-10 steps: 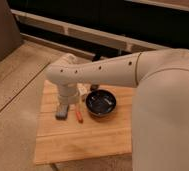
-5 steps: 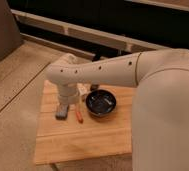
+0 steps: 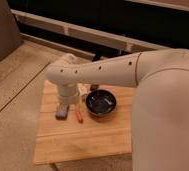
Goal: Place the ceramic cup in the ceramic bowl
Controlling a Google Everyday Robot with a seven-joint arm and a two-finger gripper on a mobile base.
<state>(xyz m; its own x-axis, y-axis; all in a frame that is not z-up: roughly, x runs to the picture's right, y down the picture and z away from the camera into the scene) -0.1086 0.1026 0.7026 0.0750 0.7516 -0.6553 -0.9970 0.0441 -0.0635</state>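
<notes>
The ceramic bowl (image 3: 101, 103), glossy black and round, sits on a wooden board (image 3: 88, 137), right of centre. My arm reaches in from the right and bends down at the board's back left. The gripper (image 3: 68, 101) hangs under the wrist, just left of the bowl and above a blue-grey block (image 3: 62, 112). A small white thing (image 3: 82, 90) peeks out between the wrist and the bowl; I cannot tell whether it is the ceramic cup. No cup shows plainly elsewhere.
A thin orange-red object (image 3: 79, 116) lies on the board between the block and the bowl. The board rests on a speckled counter (image 3: 13, 95). A dark wall with a pale ledge (image 3: 88, 35) runs behind. My arm's large white body (image 3: 163, 115) fills the right side.
</notes>
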